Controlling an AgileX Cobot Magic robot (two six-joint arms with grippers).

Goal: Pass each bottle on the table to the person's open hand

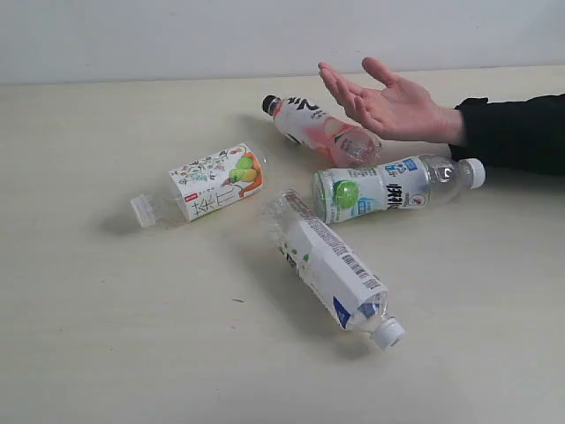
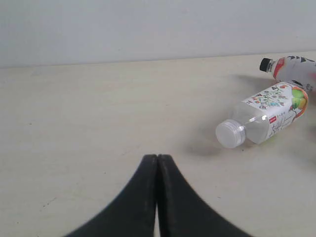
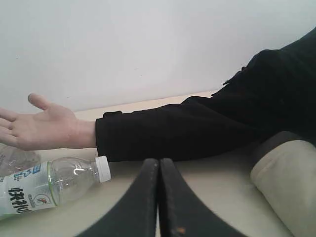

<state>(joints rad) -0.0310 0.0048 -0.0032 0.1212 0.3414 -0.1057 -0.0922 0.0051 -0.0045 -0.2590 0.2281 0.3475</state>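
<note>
Several bottles lie on their sides on the beige table [image 1: 97, 336]: a pink one with a black cap [image 1: 318, 128], a green-and-white one [image 1: 388, 188], a floral one with fruit [image 1: 207, 184] and a plain white one with a barcode [image 1: 335, 269]. The person's open hand [image 1: 384, 104] hovers palm up over the pink bottle, on a black-sleeved arm [image 1: 516, 132]. Neither gripper shows in the exterior view. My left gripper [image 2: 157, 158] is shut and empty, short of the floral bottle [image 2: 269, 118]. My right gripper [image 3: 159, 162] is shut and empty, near the green-and-white bottle [image 3: 44, 185] and the hand [image 3: 42, 128].
A pale wall [image 1: 177, 35] runs behind the table's far edge. The sleeved arm [image 3: 197, 128] crosses the right wrist view just beyond my fingers. A beige rounded object [image 3: 286, 182] sits at that view's edge. The pink bottle's cap [image 2: 266, 64] shows in the left wrist view.
</note>
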